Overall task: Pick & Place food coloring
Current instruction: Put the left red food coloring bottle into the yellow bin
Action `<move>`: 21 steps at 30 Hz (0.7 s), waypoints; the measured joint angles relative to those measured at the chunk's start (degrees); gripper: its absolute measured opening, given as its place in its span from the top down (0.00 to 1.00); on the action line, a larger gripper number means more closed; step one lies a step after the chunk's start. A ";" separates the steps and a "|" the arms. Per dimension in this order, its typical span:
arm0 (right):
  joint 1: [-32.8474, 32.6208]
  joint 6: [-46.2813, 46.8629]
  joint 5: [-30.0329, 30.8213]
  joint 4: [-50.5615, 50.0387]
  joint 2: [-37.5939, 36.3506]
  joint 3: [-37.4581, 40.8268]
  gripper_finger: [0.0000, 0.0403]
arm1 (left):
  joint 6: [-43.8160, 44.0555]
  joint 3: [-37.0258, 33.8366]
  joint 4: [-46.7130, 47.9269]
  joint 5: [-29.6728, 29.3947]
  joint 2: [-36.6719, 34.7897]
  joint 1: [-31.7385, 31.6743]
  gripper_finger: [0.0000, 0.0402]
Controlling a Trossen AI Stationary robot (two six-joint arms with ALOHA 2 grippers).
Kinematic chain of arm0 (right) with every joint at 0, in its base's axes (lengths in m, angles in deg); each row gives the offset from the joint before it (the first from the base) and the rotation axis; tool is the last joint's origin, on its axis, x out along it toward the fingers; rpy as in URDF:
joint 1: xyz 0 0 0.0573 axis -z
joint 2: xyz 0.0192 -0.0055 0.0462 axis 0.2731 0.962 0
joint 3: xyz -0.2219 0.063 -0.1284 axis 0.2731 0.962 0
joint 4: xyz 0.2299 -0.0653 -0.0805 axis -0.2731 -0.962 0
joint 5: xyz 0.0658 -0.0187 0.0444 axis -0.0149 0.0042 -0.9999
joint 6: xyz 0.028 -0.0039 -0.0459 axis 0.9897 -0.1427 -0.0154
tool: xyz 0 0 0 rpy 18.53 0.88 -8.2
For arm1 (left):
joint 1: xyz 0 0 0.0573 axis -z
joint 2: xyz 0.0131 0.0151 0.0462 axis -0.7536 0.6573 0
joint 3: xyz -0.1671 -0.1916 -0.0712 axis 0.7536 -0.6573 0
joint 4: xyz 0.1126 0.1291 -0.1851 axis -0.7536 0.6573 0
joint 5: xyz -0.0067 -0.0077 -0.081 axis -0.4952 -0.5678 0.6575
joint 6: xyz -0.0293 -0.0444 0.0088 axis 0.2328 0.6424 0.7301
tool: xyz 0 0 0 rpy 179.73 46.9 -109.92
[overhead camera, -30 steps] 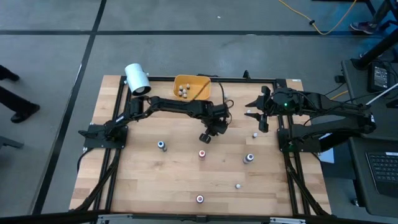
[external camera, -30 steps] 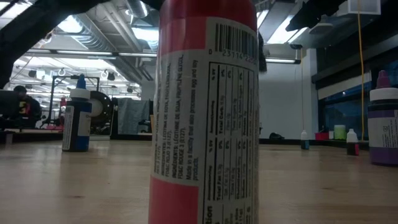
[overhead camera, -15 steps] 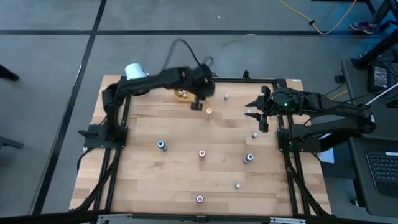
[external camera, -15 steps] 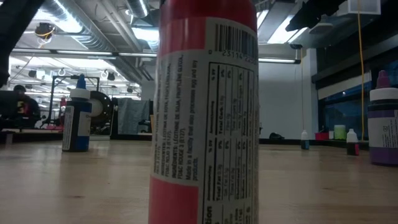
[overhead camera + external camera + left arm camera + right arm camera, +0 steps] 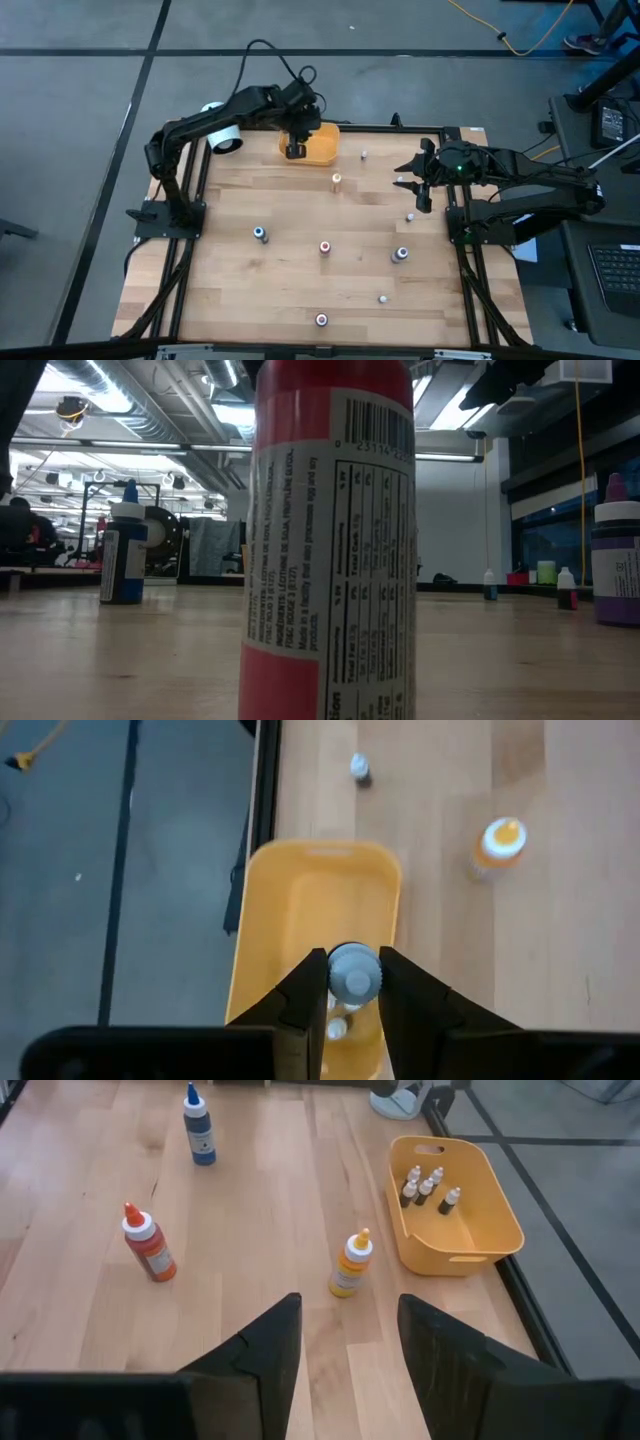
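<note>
Directly above the yellow bin, a grey-capped bottle is gripped upright in the left pincer, at the surface's 12 o'clock edge. One second earlier this pincer was over mid-surface. The right pincer waits open at 3 o'clock.

We see a wooden table with a yellow bin at its far edge. Standing on the boards are an orange bottle, a blue bottle, a red bottle and several more small bottles.
</note>
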 joint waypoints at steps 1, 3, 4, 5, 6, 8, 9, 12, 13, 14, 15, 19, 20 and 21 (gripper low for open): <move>0.01 -0.01 0.00 0.00 -0.01 0.00 0.58 | -1.05 0.00 0.26 -0.01 -0.01 -0.62 0.82; 0.01 0.00 0.00 0.00 -0.01 0.00 0.58 | -3.31 0.00 -0.26 -0.04 -0.01 -2.06 0.82; 0.02 -0.02 0.00 0.00 0.00 0.00 0.58 | -4.45 0.00 -0.70 -0.05 0.02 -2.83 0.82; 0.02 0.00 0.00 0.00 0.00 0.00 0.58 | -5.61 0.00 -1.32 -0.05 0.18 -3.52 0.82; 0.02 0.00 0.00 0.00 -0.01 0.00 0.58 | -6.59 0.00 -2.08 -0.05 0.45 -4.30 0.82; 0.02 -0.01 0.00 0.00 -0.01 0.00 0.58 | -7.88 -0.02 -2.99 0.09 1.07 -5.84 0.82; 0.02 0.00 0.00 0.00 0.00 0.00 0.58 | -8.02 -0.04 -3.59 0.73 1.38 -6.67 0.82; 0.00 0.00 0.00 0.00 0.00 0.00 0.58 | -8.01 -0.02 -5.00 3.33 2.72 -8.75 0.82; 0.02 0.00 0.00 0.00 0.00 0.00 0.58 | -8.00 -0.02 -4.96 3.60 3.49 -9.22 0.82; 0.02 0.00 0.00 0.00 0.00 0.00 0.58 | -7.96 -0.02 -4.94 3.91 4.45 -9.55 0.82; 0.02 0.00 0.00 0.00 0.00 0.00 0.58 | -7.87 -0.02 -4.81 4.17 5.38 -9.80 0.82; 0.00 0.00 0.00 0.00 0.00 0.00 0.58 | -7.65 -0.04 -4.52 6.89 8.59 -9.98 0.81; 0.00 0.00 0.00 0.00 0.00 0.00 0.58 | -7.55 -0.04 -4.55 7.51 9.43 -9.96 0.81; 0.02 -0.02 0.00 0.00 -0.01 0.00 0.58 | -7.48 -0.04 -4.53 8.14 10.21 -9.96 0.82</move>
